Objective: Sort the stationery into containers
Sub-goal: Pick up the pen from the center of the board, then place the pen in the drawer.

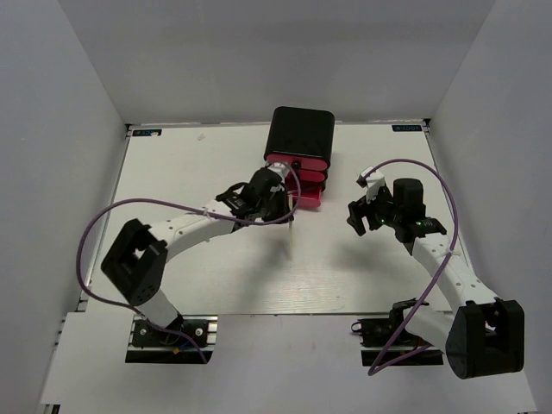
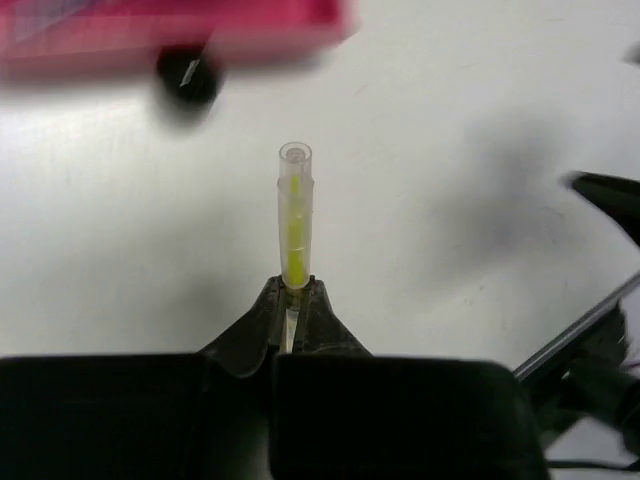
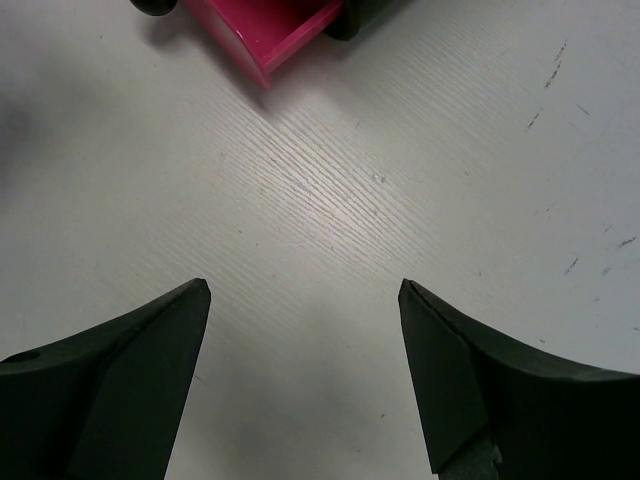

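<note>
Sitting nearest in the top view, at seven and five o'clock: the left arm's base (image 1: 168, 332) and the right arm's base (image 1: 392, 335), on the near edge of the white table (image 1: 190, 172). Reaching from seven o'clock toward the centre with the left gripper (image 1: 283, 214), pinching a thin yellow stick (image 1: 291, 241) and dangling it just at six o'clock of the pink drawers (image 1: 297, 172); not possible to tell whether its lower end is touching the table. Standing at twelve o'clock, the black cabinet (image 1: 299, 131), with the lowest drawer (image 1: 307, 200) sticking out farthest toward the arms. Hovering at three o'clock of the drawers, well apart from them, the right gripper (image 1: 355, 217). Moving to the left wrist view: filling six o'clock, the left gripper (image 2: 293, 290), clamping tight on the yellow stick (image 2: 295, 215) and pointing its clear, hollow end toward twelve o'clock; blurring across eleven o'clock, a pink drawer front (image 2: 150, 30) and its round black knob (image 2: 187, 75). Moving to the right wrist view: spreading wide at seven and five o'clock, the dark fingers (image 3: 120, 370) of the right gripper (image 3: 305, 300), gripping nothing, over bare tabletop (image 3: 400, 180); showing at twelve o'clock, a corner of the drawn-out pink drawer (image 3: 265, 30).
</note>
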### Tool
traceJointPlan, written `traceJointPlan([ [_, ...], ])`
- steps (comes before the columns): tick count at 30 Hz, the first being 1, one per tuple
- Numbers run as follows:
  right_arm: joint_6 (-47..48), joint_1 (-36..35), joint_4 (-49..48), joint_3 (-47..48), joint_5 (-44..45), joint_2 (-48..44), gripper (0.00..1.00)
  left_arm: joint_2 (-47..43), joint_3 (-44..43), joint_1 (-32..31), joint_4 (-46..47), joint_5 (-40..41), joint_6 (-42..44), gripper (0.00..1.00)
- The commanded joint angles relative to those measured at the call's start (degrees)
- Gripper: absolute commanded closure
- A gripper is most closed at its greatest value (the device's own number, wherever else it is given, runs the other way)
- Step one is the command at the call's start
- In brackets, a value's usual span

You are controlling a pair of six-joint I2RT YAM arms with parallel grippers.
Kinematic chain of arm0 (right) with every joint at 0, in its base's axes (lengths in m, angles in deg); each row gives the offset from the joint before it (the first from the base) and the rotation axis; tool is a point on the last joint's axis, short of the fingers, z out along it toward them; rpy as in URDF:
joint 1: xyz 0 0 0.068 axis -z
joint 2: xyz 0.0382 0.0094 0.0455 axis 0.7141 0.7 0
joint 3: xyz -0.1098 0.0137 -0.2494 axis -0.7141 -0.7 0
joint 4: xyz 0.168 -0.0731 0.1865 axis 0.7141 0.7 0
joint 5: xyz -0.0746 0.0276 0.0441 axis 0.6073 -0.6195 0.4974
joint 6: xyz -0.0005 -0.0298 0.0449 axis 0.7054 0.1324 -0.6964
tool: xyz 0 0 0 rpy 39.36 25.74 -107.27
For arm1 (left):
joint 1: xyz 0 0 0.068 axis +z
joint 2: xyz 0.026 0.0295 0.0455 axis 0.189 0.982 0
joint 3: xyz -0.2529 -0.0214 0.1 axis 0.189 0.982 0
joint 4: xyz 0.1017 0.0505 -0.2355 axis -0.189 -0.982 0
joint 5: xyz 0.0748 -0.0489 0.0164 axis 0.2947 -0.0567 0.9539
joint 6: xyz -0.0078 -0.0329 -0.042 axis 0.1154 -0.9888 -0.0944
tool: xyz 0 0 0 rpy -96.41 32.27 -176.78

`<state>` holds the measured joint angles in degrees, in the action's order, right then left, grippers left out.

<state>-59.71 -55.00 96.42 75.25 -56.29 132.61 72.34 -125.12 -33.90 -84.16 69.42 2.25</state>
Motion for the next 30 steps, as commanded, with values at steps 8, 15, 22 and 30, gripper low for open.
traceJointPlan([
  [8, -0.1, 0.1, -1.4, -0.1, -1.1, -1.4, 0.19, 2.0, -10.0, 2.0, 9.5, -11.9, 59.8, 1.0],
  [15, 0.7, 0.5, -1.3, -0.6, -0.4, -1.6, 0.19, 2.6, -8.4, 2.0, 16.4, -11.3, 78.6, 1.0],
  [22, 0.7, 0.7, -1.6, -1.4, -0.7, -1.6, 0.19, 6.8, -11.0, 2.0, 16.4, -5.9, 82.9, 1.0],
  [30, 1.0, 0.6, -1.6, -1.0, -0.4, -1.3, 0.19, 11.5, -10.5, 2.0, 17.7, -2.5, 82.9, 0.96],
])
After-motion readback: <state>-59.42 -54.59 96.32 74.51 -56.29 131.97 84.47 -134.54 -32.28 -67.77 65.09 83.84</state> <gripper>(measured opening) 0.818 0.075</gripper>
